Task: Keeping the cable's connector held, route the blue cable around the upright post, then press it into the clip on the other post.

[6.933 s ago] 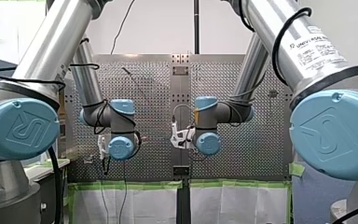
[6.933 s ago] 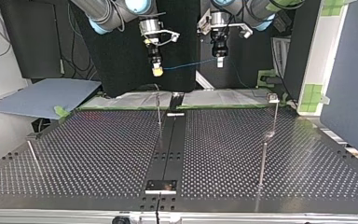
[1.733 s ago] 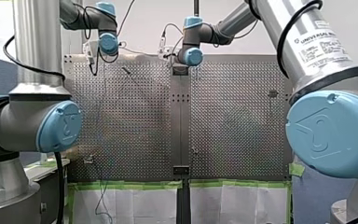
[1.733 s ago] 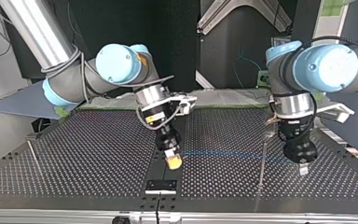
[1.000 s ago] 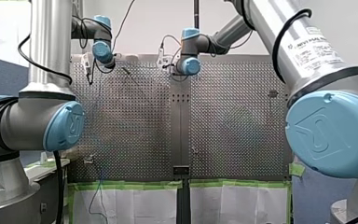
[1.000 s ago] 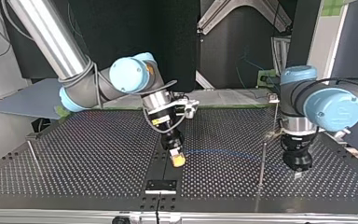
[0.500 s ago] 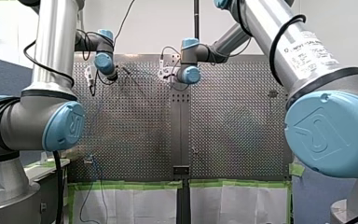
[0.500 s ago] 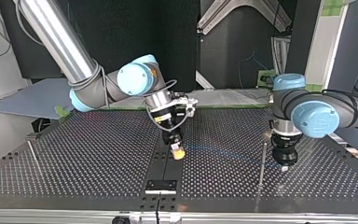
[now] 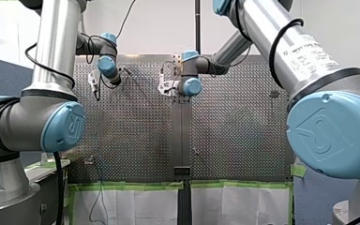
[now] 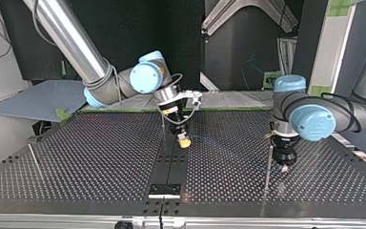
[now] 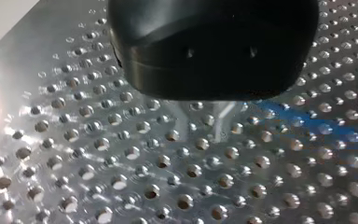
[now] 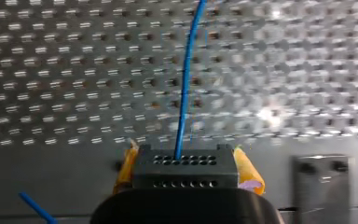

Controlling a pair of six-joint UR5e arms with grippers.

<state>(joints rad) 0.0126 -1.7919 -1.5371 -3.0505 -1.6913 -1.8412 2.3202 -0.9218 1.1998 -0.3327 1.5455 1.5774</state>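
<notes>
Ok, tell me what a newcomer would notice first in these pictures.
First, my right gripper at the top view's middle: its yellow-padded fingers clamp a black connector, with the blue cable running out ahead over the perforated table. Next, my left gripper low beside a thin post at that view's right.

Our perforated table (image 10: 100,162) is split down the middle by a dark strip (image 10: 171,160), which ends in a small metal plate (image 10: 164,190) at the top view's near edge. We see a thin post (image 10: 162,125) standing just beside the strip, a taller post (image 10: 268,167) well to the right, and a leaning rod (image 10: 34,161) at the far left.
</notes>
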